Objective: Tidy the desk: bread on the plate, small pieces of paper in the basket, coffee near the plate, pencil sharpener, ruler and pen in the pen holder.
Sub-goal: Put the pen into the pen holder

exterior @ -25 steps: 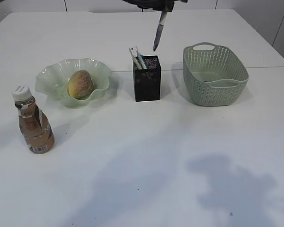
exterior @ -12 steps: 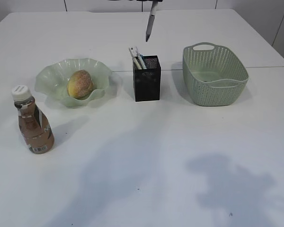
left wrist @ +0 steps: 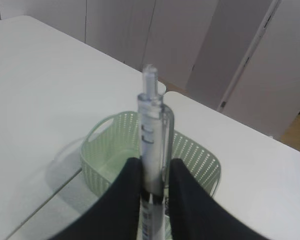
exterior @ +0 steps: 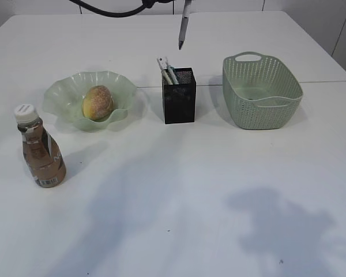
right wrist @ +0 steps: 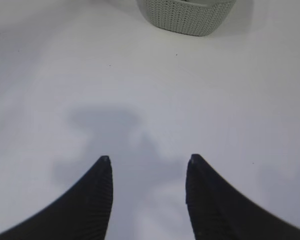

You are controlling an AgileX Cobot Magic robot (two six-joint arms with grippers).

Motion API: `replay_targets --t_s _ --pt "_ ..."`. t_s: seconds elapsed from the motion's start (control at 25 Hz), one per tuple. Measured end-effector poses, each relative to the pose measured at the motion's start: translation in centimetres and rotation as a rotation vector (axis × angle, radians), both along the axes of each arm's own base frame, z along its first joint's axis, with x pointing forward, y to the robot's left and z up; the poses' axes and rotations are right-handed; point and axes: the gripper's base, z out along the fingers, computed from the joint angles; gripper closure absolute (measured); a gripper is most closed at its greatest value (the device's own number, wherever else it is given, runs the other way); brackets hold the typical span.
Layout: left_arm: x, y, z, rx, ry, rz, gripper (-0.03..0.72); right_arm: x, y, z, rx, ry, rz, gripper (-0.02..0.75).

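The left gripper point(left wrist: 152, 172) pinches a pen point(exterior: 183, 27) high above the holder point(exterior: 179, 96), tip down. The right gripper point(right wrist: 147, 162) hangs over the table point(exterior: 207, 190), fingers wide apart, with nothing between them.

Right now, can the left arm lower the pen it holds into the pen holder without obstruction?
Probably yes. The left pincer holds the pen above the pen holder, whose top is open; the items inside lean at its left side.
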Motion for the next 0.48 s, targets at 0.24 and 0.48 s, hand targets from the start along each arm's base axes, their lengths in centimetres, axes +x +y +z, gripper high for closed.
replay_targets --t_s 0.24,0.48 --pt "1.0 1.1 -1.0 -0.039 -0.016 -0.033 0.591 0.0 0.0 0.0 -0.001 0.0 0.001 0.351" --pt "2.1 1.9 -2.9 -0.041 -0.002 -0.019 0.591 0.0 0.0 0.0 -0.002 0.0 0.002 0.351"
